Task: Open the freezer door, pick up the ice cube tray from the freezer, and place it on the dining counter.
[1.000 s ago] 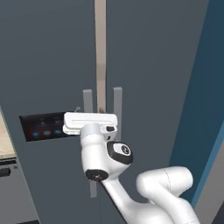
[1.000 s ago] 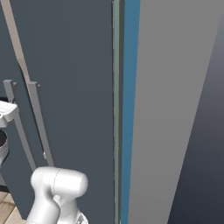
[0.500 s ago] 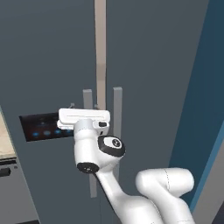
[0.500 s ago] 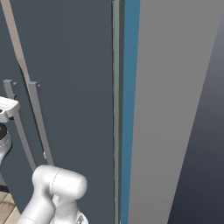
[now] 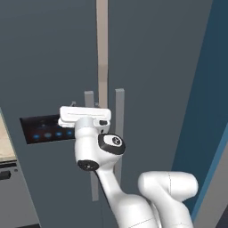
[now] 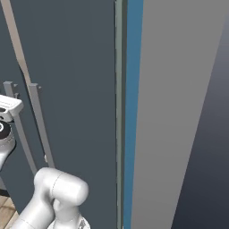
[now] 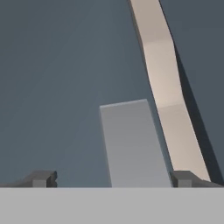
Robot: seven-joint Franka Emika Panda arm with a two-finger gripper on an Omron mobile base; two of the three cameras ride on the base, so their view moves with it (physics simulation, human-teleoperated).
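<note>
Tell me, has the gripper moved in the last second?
Yes. In the left base view the gripper has slid left, from in front of the freezer door's handle toward the control panel, jaws open.

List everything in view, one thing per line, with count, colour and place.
freezer door: one, slate grey, shut, left of the pale seam.
control panel: one, black with blue lights, on the freezer door, left of the hand.
bar handles: two, grey, upright, either side of the seam; the left one lies between the fingertips in the hand view.
plain door: one, slate grey, right of the seam.
seam strip: one, beige, between the doors.
side panel: one, light grey with blue edge, far right.
gripper: one, dark fingertips, open, straddling the left handle.
</note>
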